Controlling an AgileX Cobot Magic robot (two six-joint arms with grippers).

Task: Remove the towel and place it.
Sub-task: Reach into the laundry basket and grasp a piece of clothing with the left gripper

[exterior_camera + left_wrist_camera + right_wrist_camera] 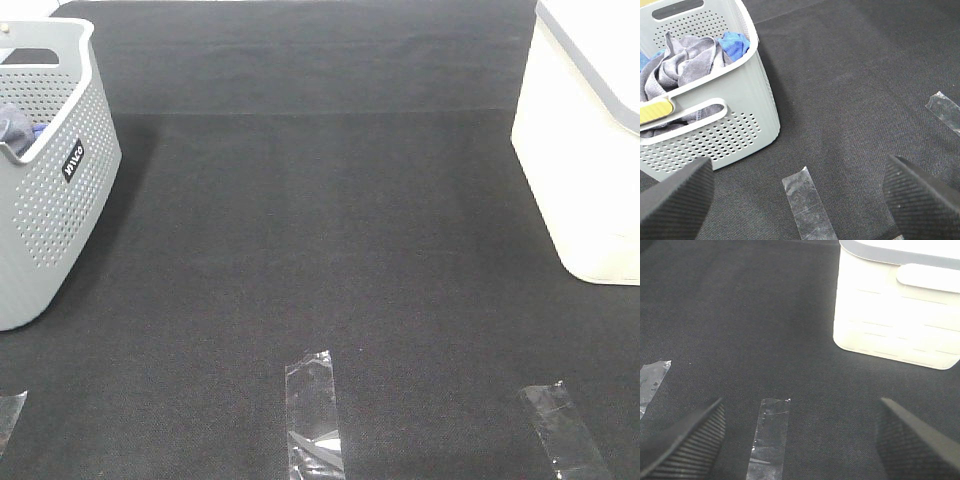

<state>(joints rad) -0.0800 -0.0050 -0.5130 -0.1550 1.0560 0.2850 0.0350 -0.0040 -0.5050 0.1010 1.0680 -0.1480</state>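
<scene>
Slate-grey towel (677, 67) lies crumpled inside the basket (747, 107), bunched against a blue cloth (735, 42) toward one corner. A yellow object (655, 111) sits at the basket's near rim; what it is I cannot tell. In the high view the basket (55, 215) stands at the table's (320, 230) left edge, and only a scrap of fabric shows over its rim. A white bin (585, 160) stands at the right edge, well apart from the basket. Three strips of clear tape lie along the near side of the black table, one in the middle (312, 410).

Left gripper (797, 167) is spread wide and holds nothing, above the table beside the basket. Right gripper (800, 407) is also wide and empty, over a tape strip (771, 435), with the bin (895, 310) beyond.
</scene>
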